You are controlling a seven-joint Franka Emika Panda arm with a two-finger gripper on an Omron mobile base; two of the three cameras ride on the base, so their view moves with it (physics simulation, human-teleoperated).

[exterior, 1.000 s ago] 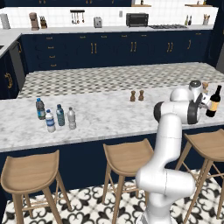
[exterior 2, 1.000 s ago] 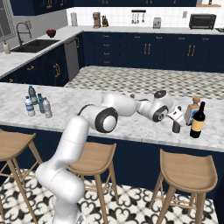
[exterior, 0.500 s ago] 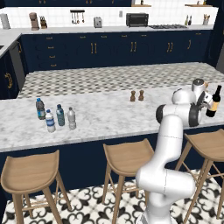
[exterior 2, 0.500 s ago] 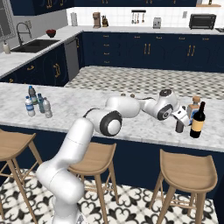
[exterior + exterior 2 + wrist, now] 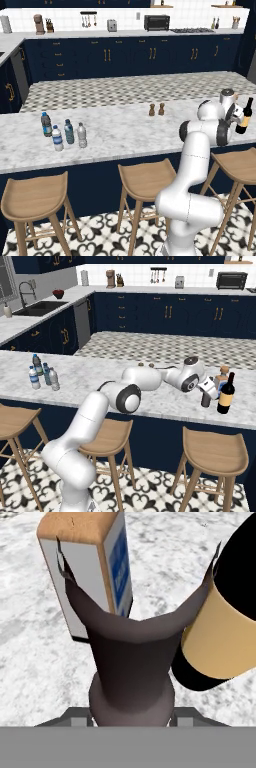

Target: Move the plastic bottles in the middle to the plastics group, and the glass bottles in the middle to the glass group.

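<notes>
My gripper point(image 5: 131, 704) is shut on the dark brown glass bottle point(image 5: 130, 657), which fills the middle of the hand view. It sits low at the counter between the square cork-stoppered bottle point(image 5: 85, 562) and the black wine bottle point(image 5: 225, 617), close to both. From the right base view the gripper point(image 5: 205, 395) holds the brown bottle point(image 5: 205, 401) just left of the wine bottle point(image 5: 226, 394) and the square bottle point(image 5: 221, 378). Far left, the blue-tinted bottle point(image 5: 69, 132) and the clear greyish bottle point(image 5: 81, 135) stand beside the dark blue-capped bottle point(image 5: 46, 124) and the clear blue-labelled bottle point(image 5: 57, 138).
Two tiny brown shakers point(image 5: 156, 109) stand mid-counter on the marble top point(image 5: 115, 130). Wooden stools point(image 5: 145, 182) line the near side. The counter's front edge runs close under the glass group point(image 5: 220, 416).
The arm has carried the brown bottle a little further right and down, closer to the wine bottle and the square bottle. The water bottles at the left have not moved.
</notes>
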